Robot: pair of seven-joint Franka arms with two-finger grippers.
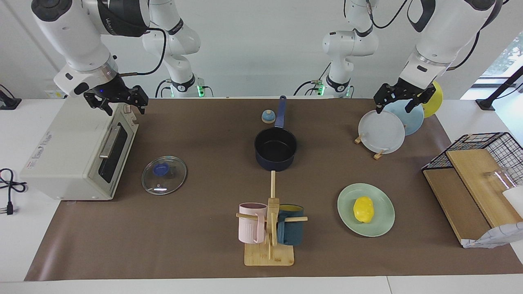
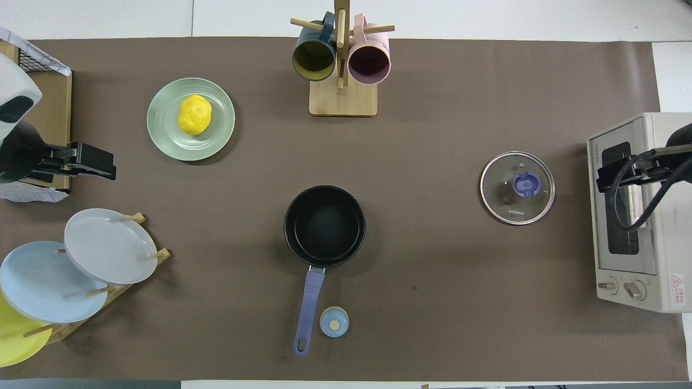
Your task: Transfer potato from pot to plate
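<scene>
The yellow potato (image 1: 363, 209) (image 2: 194, 114) lies on the mint-green plate (image 1: 383, 214) (image 2: 162, 125), toward the left arm's end of the table. The navy pot (image 1: 276, 145) (image 2: 324, 226) stands mid-table, its black inside bare and its blue handle (image 2: 309, 308) pointing toward the robots. My left gripper (image 1: 394, 107) (image 2: 102, 165) hangs open and empty in the air near the plate rack. My right gripper (image 1: 124, 108) (image 2: 611, 175) hangs open and empty over the toaster oven. Neither touches the potato, pot or plate.
A glass lid (image 1: 164, 174) (image 2: 517, 187) lies beside the toaster oven (image 1: 77, 151). A mug tree (image 1: 269, 228) with a pink and a dark blue mug stands farther from the robots than the pot. A rack (image 1: 377, 156) holds grey-white, light blue and yellow plates. A small blue knob (image 1: 268, 116) sits by the pot handle. A wire basket (image 1: 490, 143) sits at the left arm's end.
</scene>
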